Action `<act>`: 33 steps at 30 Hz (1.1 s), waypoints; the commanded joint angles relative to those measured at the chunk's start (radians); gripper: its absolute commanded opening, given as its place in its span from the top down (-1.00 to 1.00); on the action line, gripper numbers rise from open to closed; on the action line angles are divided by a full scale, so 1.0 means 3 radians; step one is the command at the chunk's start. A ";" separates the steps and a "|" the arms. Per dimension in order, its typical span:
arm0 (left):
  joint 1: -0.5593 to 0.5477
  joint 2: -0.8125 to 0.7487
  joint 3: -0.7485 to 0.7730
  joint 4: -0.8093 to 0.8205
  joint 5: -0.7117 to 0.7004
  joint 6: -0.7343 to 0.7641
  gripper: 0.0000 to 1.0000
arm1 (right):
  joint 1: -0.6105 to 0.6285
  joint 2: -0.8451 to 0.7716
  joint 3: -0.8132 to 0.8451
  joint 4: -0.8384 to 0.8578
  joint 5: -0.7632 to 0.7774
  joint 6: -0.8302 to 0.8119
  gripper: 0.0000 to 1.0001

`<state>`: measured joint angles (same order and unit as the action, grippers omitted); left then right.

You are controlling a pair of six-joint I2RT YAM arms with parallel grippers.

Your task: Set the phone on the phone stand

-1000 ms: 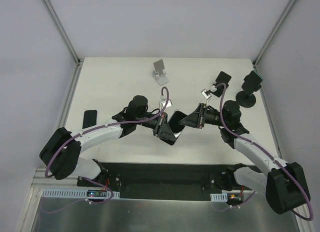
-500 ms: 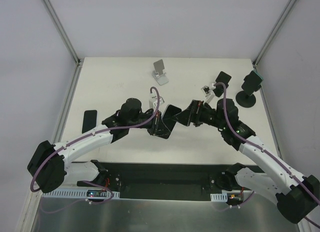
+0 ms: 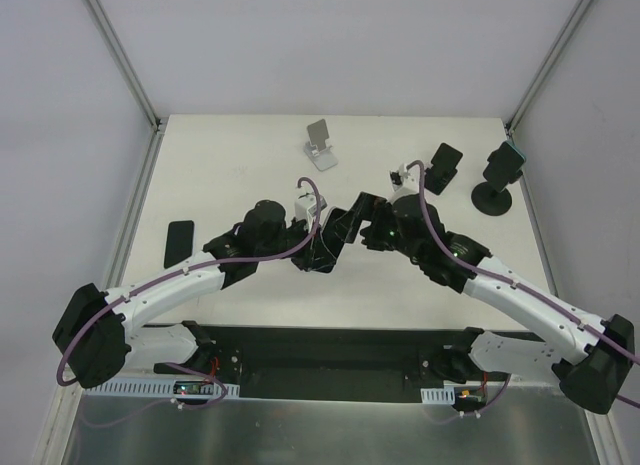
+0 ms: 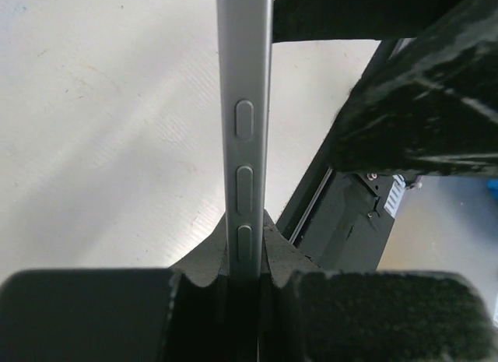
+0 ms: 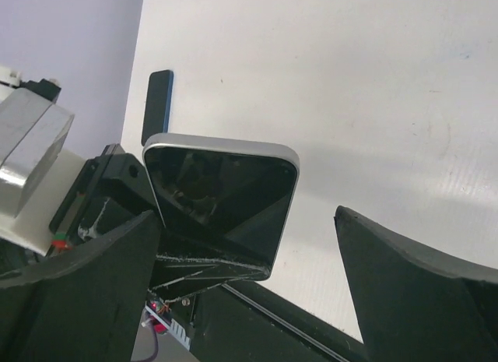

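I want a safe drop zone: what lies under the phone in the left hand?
White table shows beneath the phone; the spot directly below is hidden by the phone and the left hand.

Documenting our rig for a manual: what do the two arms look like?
Both the left arm and right arm have white curved shells, black joints and a purple cable each; the left end effector and right end effector are black.

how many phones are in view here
4: held phone in the left end effector, flat phone far left, propped phone right of centre, likely phone atop the black stand far right. The arms may hide more.
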<state>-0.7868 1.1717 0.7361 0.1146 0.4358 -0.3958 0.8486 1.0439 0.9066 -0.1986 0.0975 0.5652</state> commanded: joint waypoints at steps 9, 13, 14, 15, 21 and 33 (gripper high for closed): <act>-0.0046 -0.0071 0.0037 0.0165 -0.0103 0.0169 1.00 | 0.0101 0.0304 0.0241 0.0201 0.0151 0.0105 -0.93; -0.0046 -0.0040 0.0052 0.0165 -0.0098 0.0164 1.00 | 0.0137 0.0207 0.0118 0.0437 0.0140 0.0105 -0.93; -0.0046 -0.0040 0.0057 0.0170 -0.0088 0.0169 1.00 | 0.0152 0.0212 0.0097 0.0467 0.0156 0.0125 -0.93; -0.0046 -0.0030 0.0067 0.0175 -0.0062 0.0169 1.00 | 0.0173 0.0222 0.0097 0.0468 0.0166 0.0136 -0.93; -0.0046 -0.0066 0.0083 0.0191 -0.0087 0.0169 1.00 | 0.0198 0.0416 0.0174 0.0284 0.0243 0.0289 -0.99; -0.0047 -0.0086 0.0078 0.0211 -0.0108 0.0184 1.00 | 0.0296 0.0631 0.0281 0.0207 0.0478 0.0289 -0.48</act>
<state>-0.7921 1.1725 0.7361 0.0868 0.3889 -0.3622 0.9298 1.2144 0.9478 -0.1280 0.1925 0.6540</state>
